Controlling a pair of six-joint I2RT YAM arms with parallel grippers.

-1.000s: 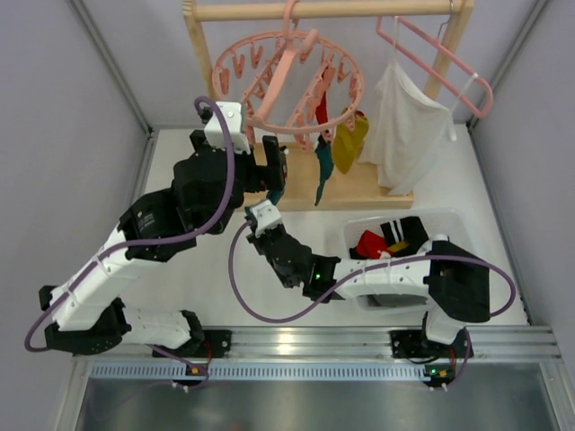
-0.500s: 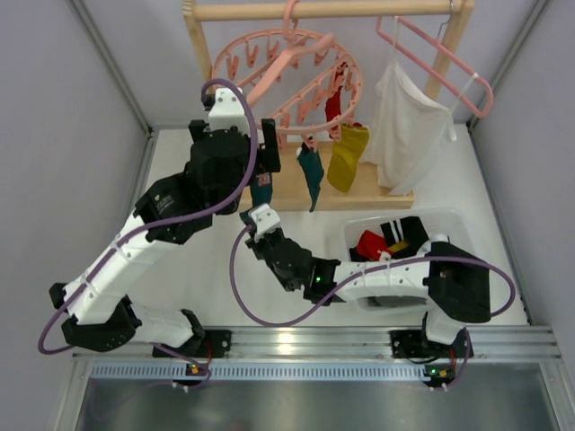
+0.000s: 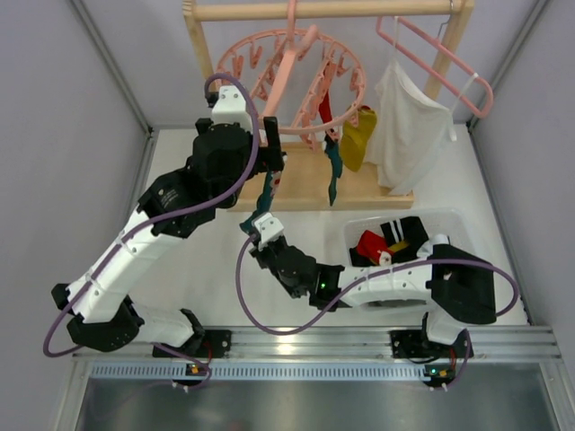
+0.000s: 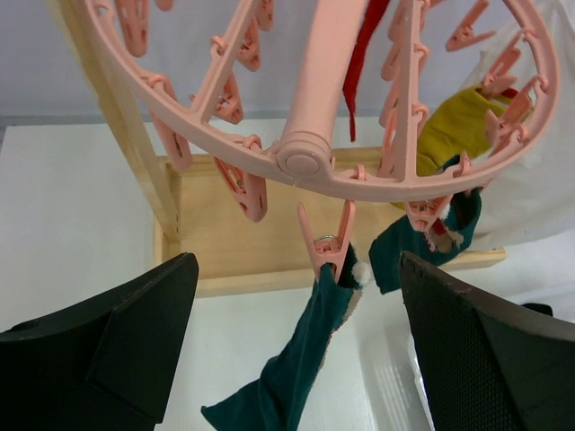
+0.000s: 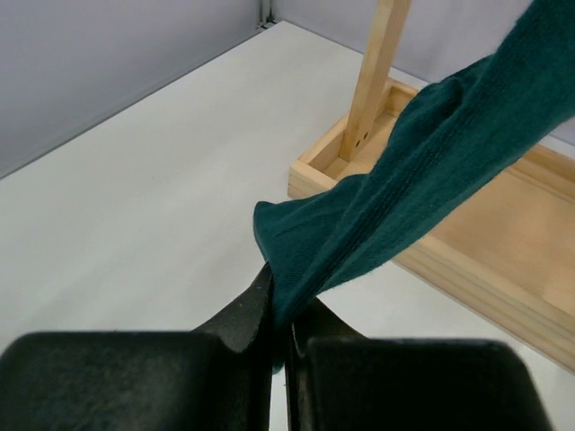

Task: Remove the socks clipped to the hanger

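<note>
The round pink hanger [image 3: 289, 79] hangs from the wooden rail, with red [image 3: 323, 108], mustard [image 3: 357, 139] and teal [image 3: 334, 175] socks clipped on. A second teal sock [image 3: 267, 196] stretches down from a pink clip [image 4: 328, 242] to my right gripper [image 3: 260, 218], which is shut on its toe end [image 5: 286, 305]. My left gripper [image 4: 301, 278] is open just below the ring [image 4: 305, 162], its fingers either side of that clip and the sock's cuff [image 4: 310, 350]. In the left wrist view the other teal sock [image 4: 422, 247] and the mustard one [image 4: 458, 126] hang behind.
The rack's wooden base tray [image 3: 296, 184] lies under the ring. A white bin [image 3: 449, 220] at the right holds a red sock [image 3: 371, 242] and a black one. A plain pink hanger with white cloth [image 3: 409, 117] hangs right of the ring.
My left gripper has come down and moved toward the ring, staying open. The ring has swung. The right gripper stays shut on the teal sock, which now hangs stretched.
</note>
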